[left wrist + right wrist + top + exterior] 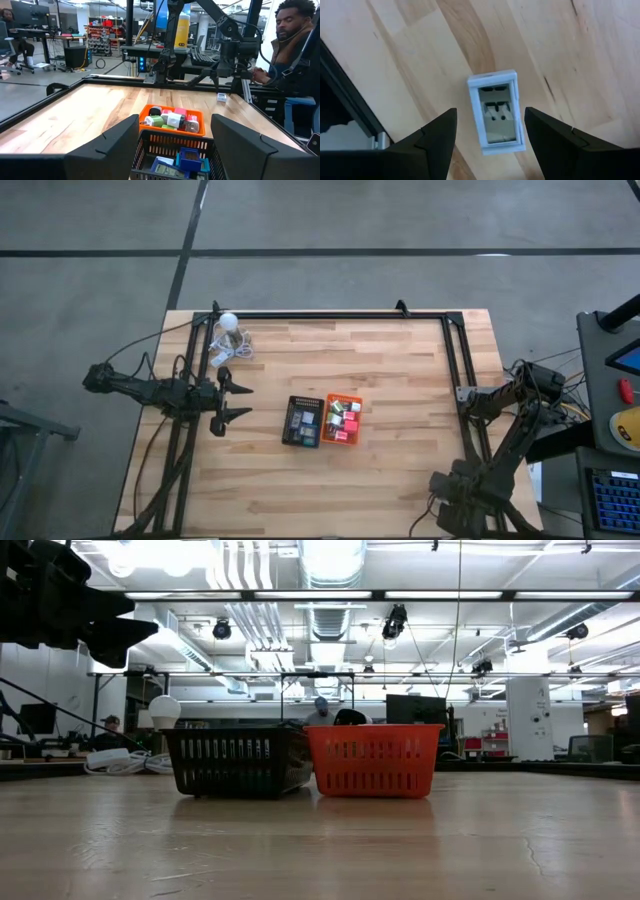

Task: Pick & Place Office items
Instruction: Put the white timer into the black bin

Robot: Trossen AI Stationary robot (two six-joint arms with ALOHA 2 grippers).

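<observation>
Showing office items (342, 420) heaped in an orange tray (341, 404) touching a black tray (301, 421) at table (400, 470) centre; left gripper (240, 401) hovers beside them, fingers spread; right gripper (490, 137), fingers spread, straddles a pale blue case (496, 112).

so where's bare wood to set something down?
Bare: the wide stretch between the orange slotted tray and the right frame rail, and the near strip below both trays. Crowded: far-left corner, with the white ball and coiled cable by the open left gripper.
</observation>
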